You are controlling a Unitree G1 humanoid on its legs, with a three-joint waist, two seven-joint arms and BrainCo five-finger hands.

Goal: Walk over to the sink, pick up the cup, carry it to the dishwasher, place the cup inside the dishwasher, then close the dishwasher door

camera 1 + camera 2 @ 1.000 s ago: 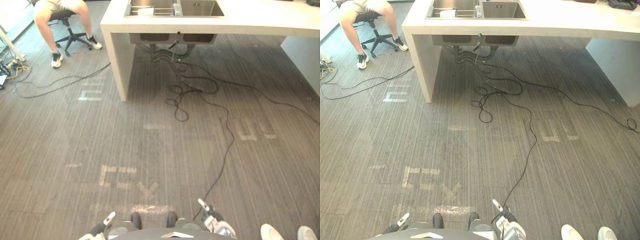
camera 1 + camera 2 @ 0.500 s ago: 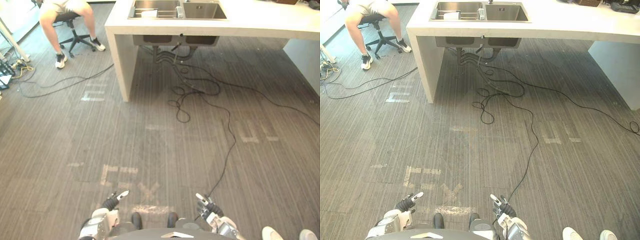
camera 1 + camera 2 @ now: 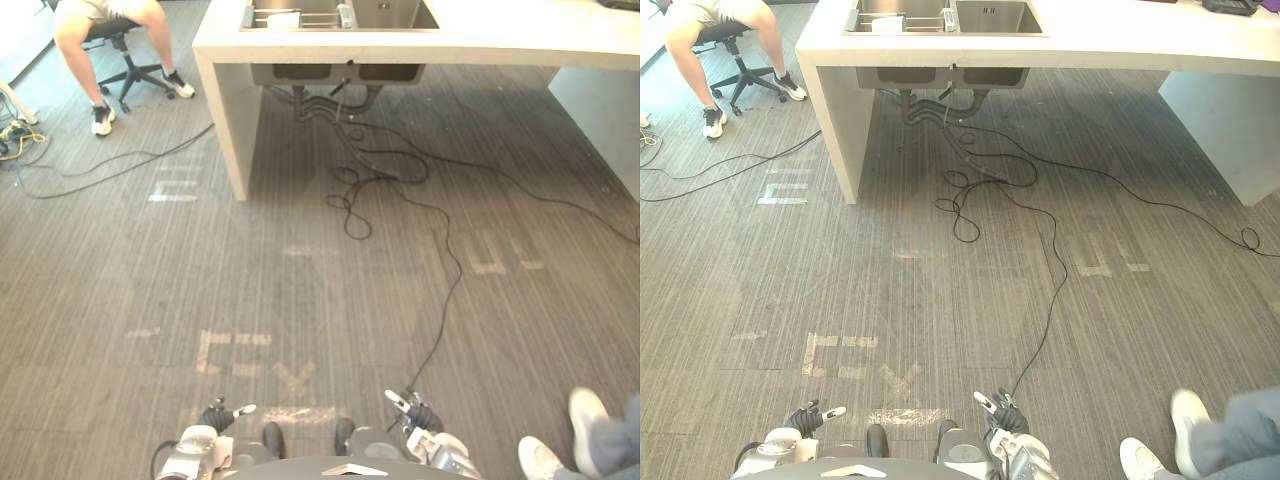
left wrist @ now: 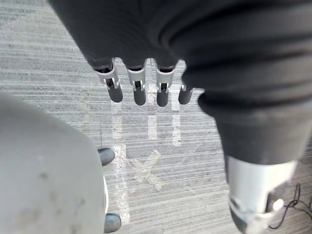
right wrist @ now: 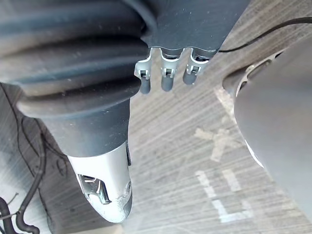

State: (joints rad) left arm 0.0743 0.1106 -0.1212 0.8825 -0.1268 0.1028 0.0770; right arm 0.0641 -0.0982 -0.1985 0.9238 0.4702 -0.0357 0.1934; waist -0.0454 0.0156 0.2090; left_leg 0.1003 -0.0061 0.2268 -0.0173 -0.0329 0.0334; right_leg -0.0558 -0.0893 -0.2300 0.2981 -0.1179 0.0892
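Observation:
Far ahead, a steel double sink is set into a white counter. A small clear cup seems to stand at the divider between the basins; it also appears in the right eye view as the cup. My left hand and right hand hang low near my body, far from the sink. In the wrist views the left fingers and right fingers are straight over bare floor, holding nothing.
Black cables snake over the grey striped floor from under the sink toward me. A person sits on a wheeled chair at the far left. Another person's white shoes are at my near right. Pale tape marks dot the floor.
The whole picture has shifted, so the camera moved and the sink sits nearer the top edge. Both hands swung slightly. The person's shoe at the near right has lifted.

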